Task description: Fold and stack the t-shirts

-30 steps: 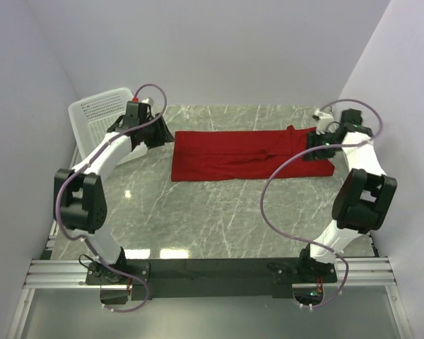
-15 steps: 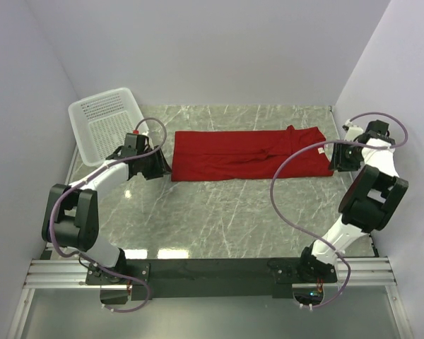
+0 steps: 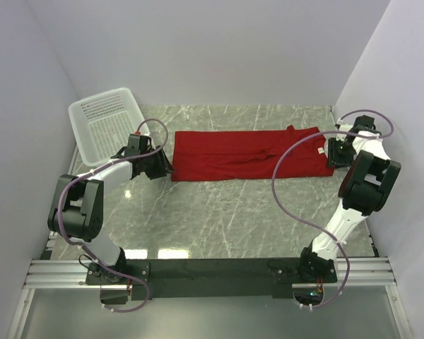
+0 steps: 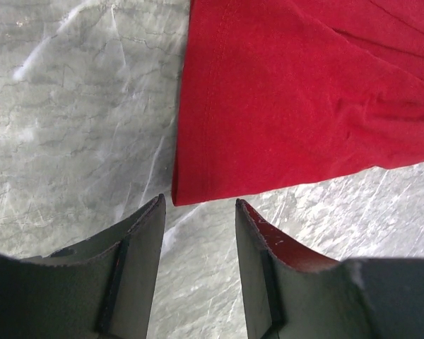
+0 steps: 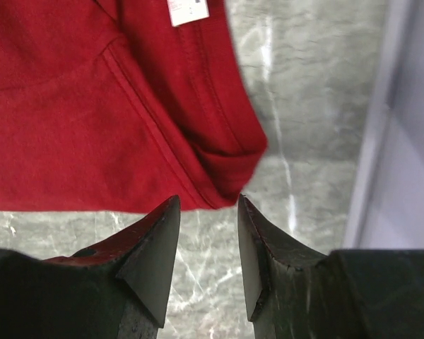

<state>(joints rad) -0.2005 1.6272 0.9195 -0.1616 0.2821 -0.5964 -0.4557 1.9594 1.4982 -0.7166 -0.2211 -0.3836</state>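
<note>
Left pincer (image 4: pixel 200 201), right pincer (image 5: pixel 209 199) half-open, empty

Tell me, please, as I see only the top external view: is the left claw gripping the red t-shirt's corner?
Observer: No. In the left wrist view the left claw is open, and the t-shirt corner lies just ahead of its tips, ungripped.
Operator: Thank you. And the right claw?
Observer: The right claw is open too. A folded edge of the cloth sits just beyond its tips, on the table.
Operator: Which end of the shirt is that, please?
Observer: The collar end. A small white label shows at the top of the right wrist view.
</note>
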